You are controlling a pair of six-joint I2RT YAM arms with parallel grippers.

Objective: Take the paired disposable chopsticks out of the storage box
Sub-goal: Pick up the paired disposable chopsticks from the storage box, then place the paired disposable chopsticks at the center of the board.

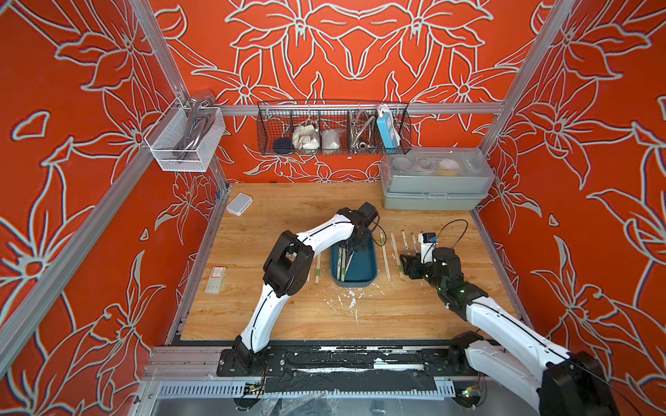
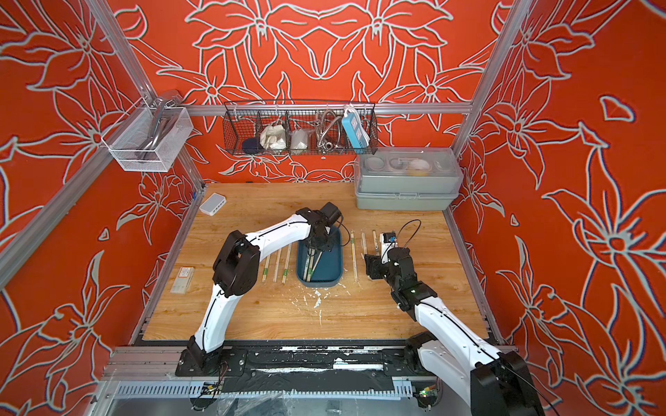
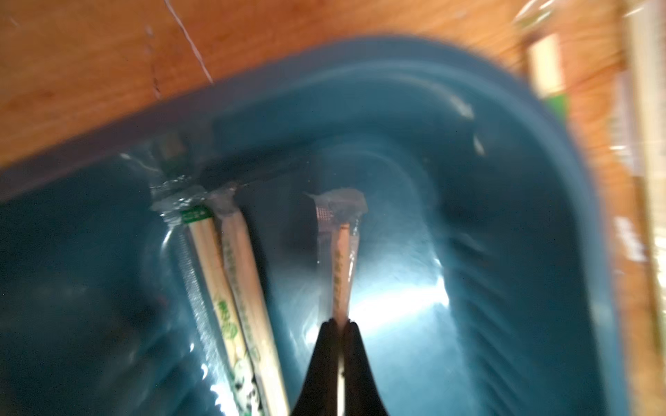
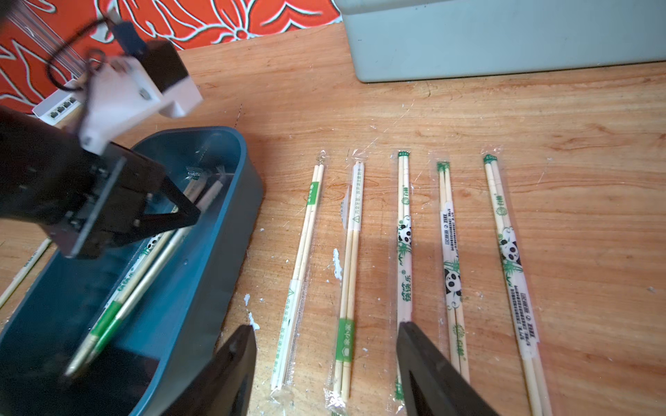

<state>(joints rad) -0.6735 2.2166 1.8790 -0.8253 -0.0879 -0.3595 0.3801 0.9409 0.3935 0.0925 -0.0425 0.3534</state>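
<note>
Orange-red walls with a pale flower pattern close in a wooden bench (image 1: 288, 317). Near its middle we see one dark teal tray (image 1: 355, 285), open on top.

The left claw (image 3: 340, 324) reaches down into the tray. It is closed on one chopstick pair (image 3: 341, 266) in a clear sleeve, pinching it close to one end. That pair sits within the tray's walls. Beside it on the tray floor we count a second pair (image 3: 207, 252) and a third pair (image 3: 245, 281), lying side by side, which makes three in the tray.

Between the tray and the bench's right edge, the right wrist view shows a row of five chopstick pairs (image 4: 404, 234). They lie parallel and apart from one another. The right claw (image 4: 324, 326) hangs over this row with its jaws spread wide, holding nothing. Toward the left edge, a top view shows three more pairs (image 2: 277, 264) on the wood.

One grey lidded case (image 1: 432, 191) stands in the far right corner, and one small white box (image 1: 239, 204) lies near the far left corner. One small carton (image 1: 216, 279) lies by the left edge. Above the bench hang one black wire basket (image 1: 333, 129) and one white mesh basket (image 1: 183, 144).
</note>
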